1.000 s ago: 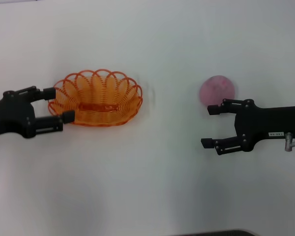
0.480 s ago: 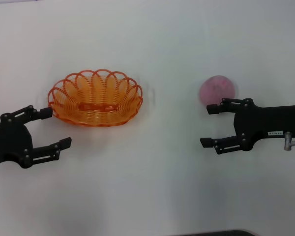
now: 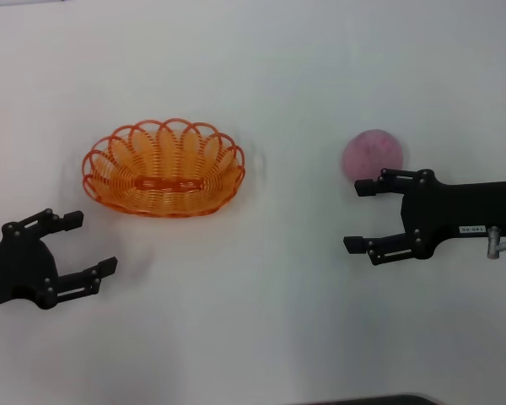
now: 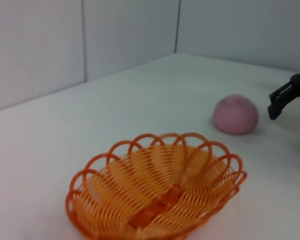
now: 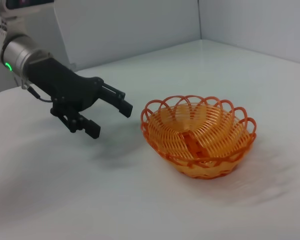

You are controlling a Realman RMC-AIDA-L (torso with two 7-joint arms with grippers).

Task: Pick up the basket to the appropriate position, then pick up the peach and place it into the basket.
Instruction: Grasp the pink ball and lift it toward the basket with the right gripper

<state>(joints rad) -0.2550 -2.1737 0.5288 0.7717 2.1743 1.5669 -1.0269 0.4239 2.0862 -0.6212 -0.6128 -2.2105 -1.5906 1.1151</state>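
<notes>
Head view: basket long axis left-right.

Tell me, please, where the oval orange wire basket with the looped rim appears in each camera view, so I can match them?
Head view: the oval orange wire basket sits upper left, beyond the open left gripper.
Left wrist view: the basket fills the lower centre, the round pink peach behind it.
Right wrist view: the basket is right of centre; the peach is not in it.
Shared landmark: the left gripper, also in the right wrist view.
</notes>
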